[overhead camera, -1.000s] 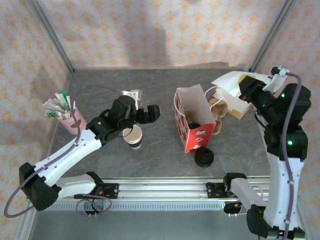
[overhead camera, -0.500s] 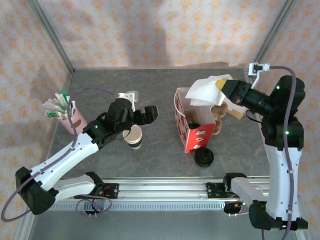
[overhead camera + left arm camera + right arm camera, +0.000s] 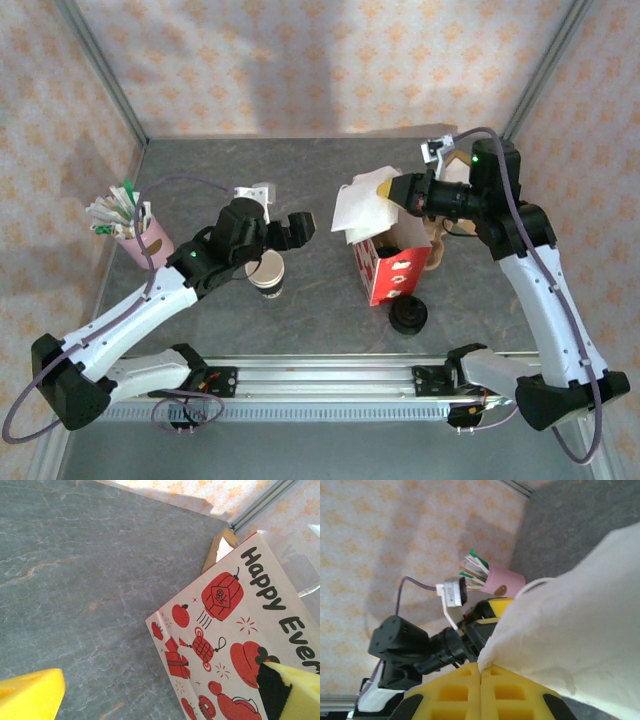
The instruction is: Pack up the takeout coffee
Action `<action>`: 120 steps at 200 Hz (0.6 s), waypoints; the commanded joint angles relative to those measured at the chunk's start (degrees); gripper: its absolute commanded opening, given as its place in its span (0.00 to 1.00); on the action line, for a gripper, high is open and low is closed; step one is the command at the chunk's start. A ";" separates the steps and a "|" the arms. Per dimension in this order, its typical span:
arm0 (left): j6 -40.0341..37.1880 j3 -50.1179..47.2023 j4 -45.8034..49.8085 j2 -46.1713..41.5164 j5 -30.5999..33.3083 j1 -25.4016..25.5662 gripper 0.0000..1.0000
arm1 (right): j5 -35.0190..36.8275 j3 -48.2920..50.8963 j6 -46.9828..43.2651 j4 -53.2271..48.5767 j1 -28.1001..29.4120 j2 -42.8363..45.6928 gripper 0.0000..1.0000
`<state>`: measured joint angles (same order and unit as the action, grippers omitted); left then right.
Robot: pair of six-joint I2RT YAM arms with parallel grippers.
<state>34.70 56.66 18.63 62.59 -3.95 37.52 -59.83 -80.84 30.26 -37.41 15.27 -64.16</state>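
Pinching a napkin [image 3: 352, 208] in the right gripper [image 3: 400, 190] over the bag [image 3: 390, 275]; nothing in the splayed left gripper [image 3: 293, 228]. Judging the coffee cup tucked in that bag below the right gripper, barely discernible. Light, crushable, spillable: grip gently round the wall, upright.

bag [image 3: 225, 645] cropped, napkin [image 3: 355, 208] covering its mouth

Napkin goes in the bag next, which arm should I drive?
Right. The right pincer is shut on the white napkin, which hangs at the paper bag's open top. The left pincer is open and empty, near the lidless cup, apart from the bag.
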 commanded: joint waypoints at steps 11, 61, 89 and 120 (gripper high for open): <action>0.03 -0.21 -0.70 -0.63 1.65 0.37 1.00 | -1.15 0.36 -3.91 -2.94 -1.66 -0.53 0.00; -0.43 0.20 -1.14 0.60 1.48 0.36 1.00 | -6.67 -0.56 -5.23 -5.04 -9.32 -0.08 0.00; -0.68 0.81 -1.25 1.39 1.31 0.36 1.00 | -8.82 -0.40 -5.67 -4.97 -10.34 -0.50 0.00; -1.02 1.41 -1.26 2.23 1.22 0.35 1.00 | -7.49 -1.10 -8.43 -7.93 -11.28 -1.29 0.00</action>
<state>34.50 56.66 18.57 64.16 -3.97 37.52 -65.84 -80.84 24.95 -43.18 4.86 -65.21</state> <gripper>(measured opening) 0.999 0.038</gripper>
